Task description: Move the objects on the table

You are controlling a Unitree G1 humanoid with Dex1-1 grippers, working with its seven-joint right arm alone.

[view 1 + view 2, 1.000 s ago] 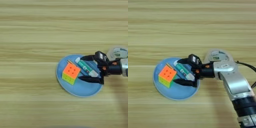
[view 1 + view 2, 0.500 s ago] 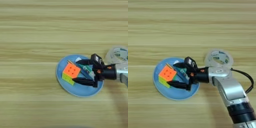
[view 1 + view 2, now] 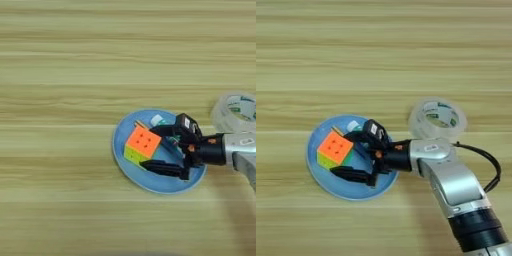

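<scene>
Gripper (image 3: pixel 356 157) had pushed further left over the plate (image 3: pixel 125 160) in the last second, fingers spread, now flanking the cube's (image 3: pixel 141 145) right side without clamping it. Looked like a cube grab setting up (my read). Tube (image 3: pixel 159 120) mostly hidden behind the upper finger. Only the right eye showed the whole tape roll (image 3: pixel 437 119) and the forearm (image 3: pixel 456 187).

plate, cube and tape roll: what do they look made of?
Round blue plate: probably plastic or glazed ceramic; even colour, smooth surface, thin rim. Small puzzle cube with orange and yellow-green faces: likely plastic; flat saturated colour tiles split by seams. Clear tape roll: transparent film wound in a ring; wood grain shows through its wall, with a printed label inside the ring.
</scene>
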